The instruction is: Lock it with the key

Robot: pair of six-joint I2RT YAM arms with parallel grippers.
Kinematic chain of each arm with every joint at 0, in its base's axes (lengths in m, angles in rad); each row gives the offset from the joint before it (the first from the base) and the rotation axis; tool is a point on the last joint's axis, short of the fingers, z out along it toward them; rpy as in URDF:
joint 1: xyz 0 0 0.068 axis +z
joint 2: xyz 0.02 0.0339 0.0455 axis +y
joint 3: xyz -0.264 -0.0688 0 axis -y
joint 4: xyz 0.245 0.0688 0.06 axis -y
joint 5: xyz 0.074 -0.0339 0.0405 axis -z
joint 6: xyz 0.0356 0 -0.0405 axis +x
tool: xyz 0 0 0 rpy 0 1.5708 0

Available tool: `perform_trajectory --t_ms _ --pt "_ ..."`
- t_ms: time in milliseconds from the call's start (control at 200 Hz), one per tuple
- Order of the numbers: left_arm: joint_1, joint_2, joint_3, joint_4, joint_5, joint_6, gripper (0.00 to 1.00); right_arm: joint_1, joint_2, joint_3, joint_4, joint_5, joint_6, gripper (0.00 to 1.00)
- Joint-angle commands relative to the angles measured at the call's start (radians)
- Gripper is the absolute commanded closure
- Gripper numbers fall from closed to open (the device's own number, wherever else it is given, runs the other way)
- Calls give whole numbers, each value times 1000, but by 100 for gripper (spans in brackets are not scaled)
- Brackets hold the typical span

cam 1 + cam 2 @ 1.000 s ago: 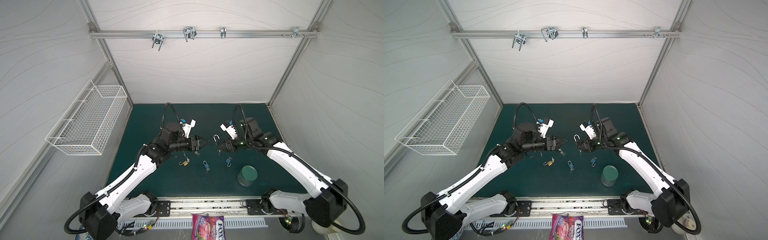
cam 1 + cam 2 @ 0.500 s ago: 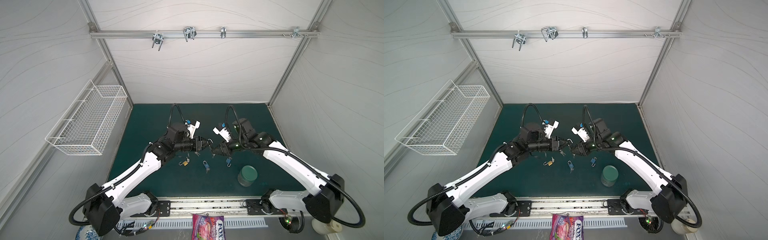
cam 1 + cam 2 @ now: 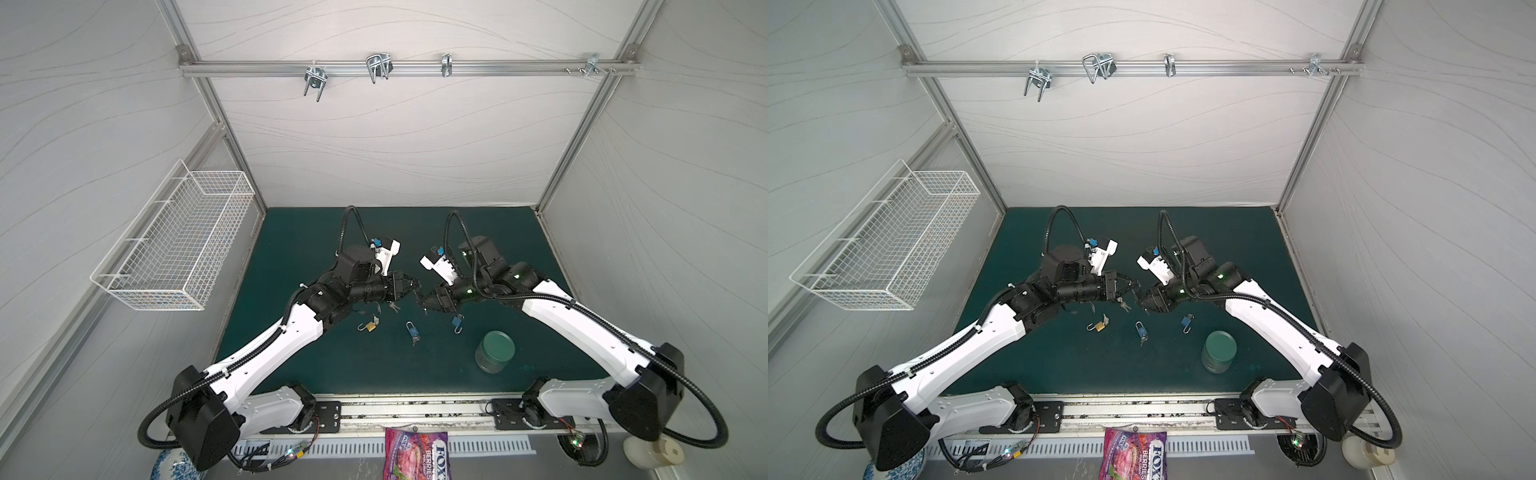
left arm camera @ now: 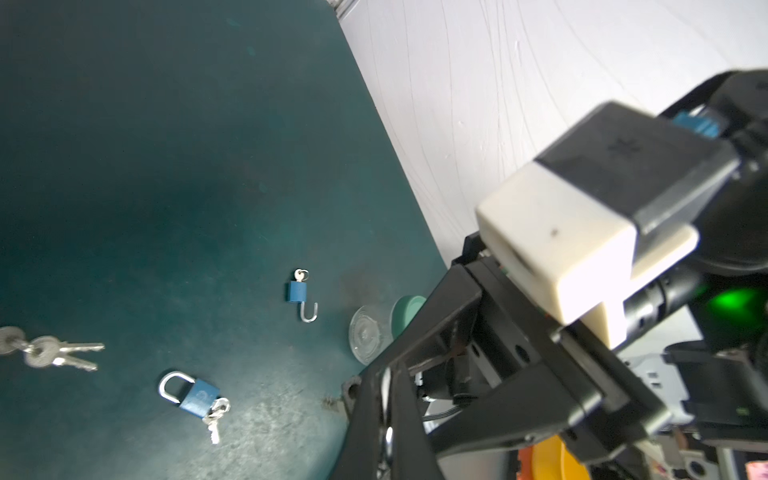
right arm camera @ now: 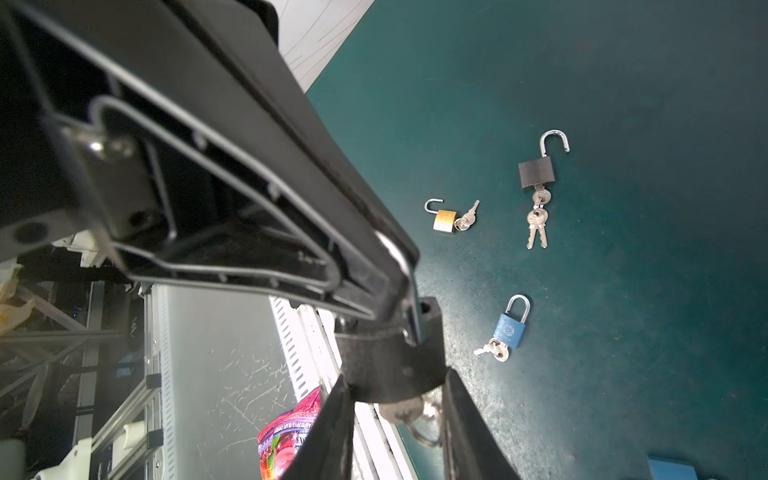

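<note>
A held padlock (image 5: 386, 357) is kept in the air over the middle of the counter (image 3: 291, 249), where the two arms meet tip to tip. Its dark body is pinched by the jaws of the right gripper (image 3: 424, 301), which are spread no wider than that body. A key (image 5: 405, 409) is seen in the lock's underside, with a ring hanging from it. The left gripper (image 3: 409, 286) is brought in from 9 o'clock. Its jaws are pressed together, and in the left wrist view a thin strip of the silver shackle (image 4: 388, 436) is seen pinched between them.

The remaining places are read in both top views, from the held padlock, with 12 o'clock toward the back wall. A brass padlock (image 3: 370, 326) with its shackle swung open and a key in it is found near, at 8 o'clock. A shut blue padlock (image 3: 411, 330) with keys is laid at 6 o'clock. An open blue padlock (image 3: 457, 322) is laid at 4 o'clock. A green-lidded jar (image 3: 494, 351) is set farther out, also toward 4 o'clock.

A loose black padlock (image 5: 536, 170) with its shackle open is shown in the right wrist view. Its keys (image 3: 392, 307) are seen on the counter just below the left gripper. A wire basket (image 3: 178, 245) is hung on the wall at 9 o'clock.
</note>
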Motion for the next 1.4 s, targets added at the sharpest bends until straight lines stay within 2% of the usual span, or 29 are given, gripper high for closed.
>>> perform_trajectory --t_ms 0,5,70,185,260,285,415,585,685,820,945,1230,1395 --pt "3 -36 47 -12 -68 -16 100 6 -44 41 -17 50 -32 84" --pt "3 -38 47 -12 -69 -17 100 6 -48 42 -16 56 -32 80" --pt "3 -57 50 -24 -89 -38 100 6 -89 38 8 97 -33 57" --pt "3 -82 64 -35 -123 -95 100 6 -194 -14 121 209 -20 21" --pt "4 -90 76 -42 -152 -144 100 6 -272 -120 282 283 -51 3" --pt "3 -92 80 -45 -164 -163 100 5 -293 -147 318 298 -73 1" --pt "4 -101 83 -44 -222 -283 100 6 -364 -213 415 339 -134 1" --pt "3 -99 85 -11 -258 -419 100 7 -363 -265 571 199 -174 1" --pt "3 -94 82 26 -260 -500 100 13 -334 -284 660 177 -160 3" --pt "3 -89 64 107 -232 -580 100 20 -277 -310 813 131 -127 18" --pt "3 -84 70 143 -210 -611 100 24 -221 -310 892 100 -113 27" --pt "3 -85 76 160 -193 -634 100 37 -157 -285 924 69 -90 54" --pt "3 -81 76 171 -192 -642 100 36 -142 -283 914 55 -82 65"
